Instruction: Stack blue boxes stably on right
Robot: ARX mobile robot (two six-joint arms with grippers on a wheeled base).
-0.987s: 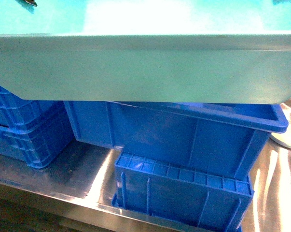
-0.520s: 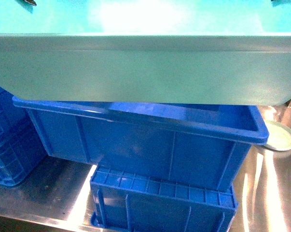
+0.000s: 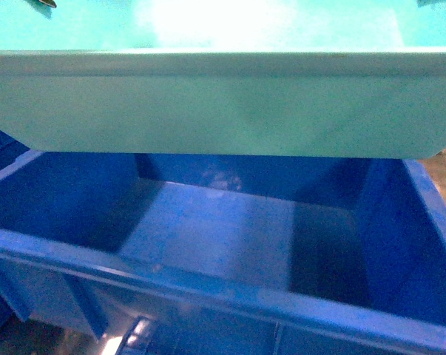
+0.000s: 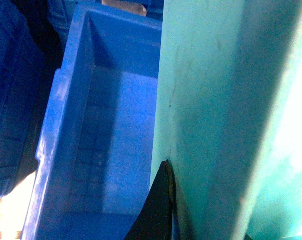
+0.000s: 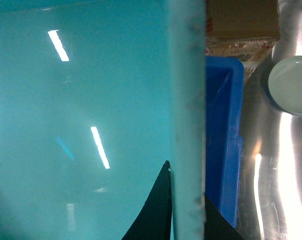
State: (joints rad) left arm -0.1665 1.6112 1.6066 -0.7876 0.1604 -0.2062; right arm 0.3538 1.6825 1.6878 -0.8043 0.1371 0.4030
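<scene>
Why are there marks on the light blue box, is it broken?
Not broken, as far as these views show. The light blue box has small dark scuffs along its rim. It looks level above the empty dark blue crate.

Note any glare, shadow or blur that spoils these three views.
Head view: the turquoise tub has a blown-out white patch on its floor; the royal-blue crate looks soft. Left wrist view: dark and murky, tub wall shadowed. Right wrist view: ceiling-light streaks on the tub floor, glare on the steel table.
</scene>
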